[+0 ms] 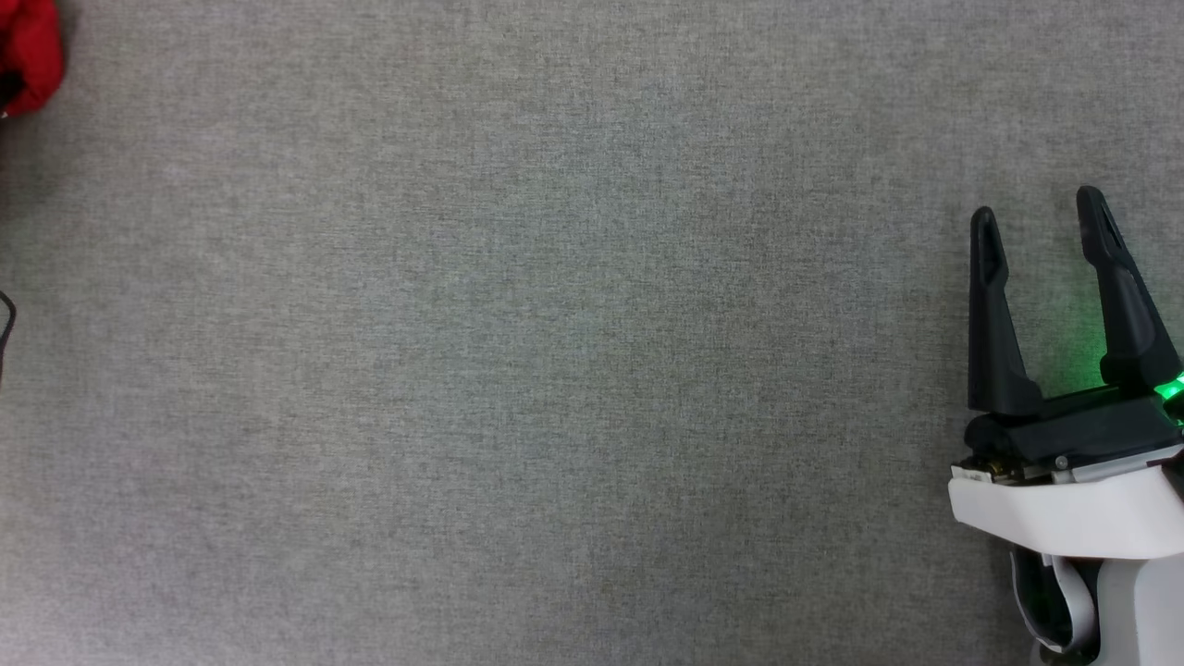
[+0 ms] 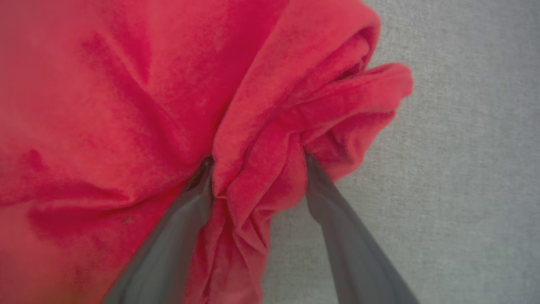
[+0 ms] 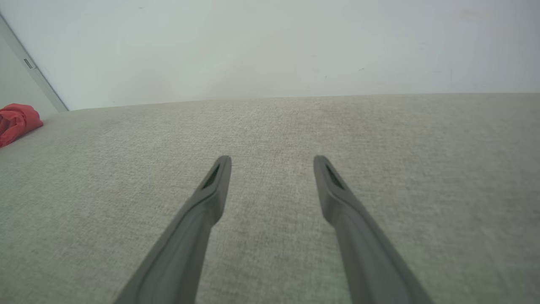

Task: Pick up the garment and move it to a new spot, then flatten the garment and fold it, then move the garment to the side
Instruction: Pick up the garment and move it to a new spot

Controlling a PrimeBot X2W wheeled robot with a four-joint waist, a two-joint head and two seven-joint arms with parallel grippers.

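The garment (image 2: 126,105) is red thin fabric, bunched and creased, lying on the grey cloth surface (image 2: 464,169). My left gripper (image 2: 257,160) stands open with its two fingers astride a thick fold of the fabric; the fingertips are buried in the cloth. In the head view a small red part of the garment (image 1: 28,51) shows at the top left corner. My right gripper (image 1: 1038,211) is at the far right, open, with nothing between its fingers, well away from the garment. From the right wrist, the garment (image 3: 17,122) lies far off to the left of my right gripper (image 3: 272,162).
A grey cloth surface (image 1: 555,370) spreads wide between the garment and the right gripper. A thin dark cable (image 1: 5,324) touches the head view's left edge. A pale wall (image 3: 270,46) rises behind the surface's far edge.
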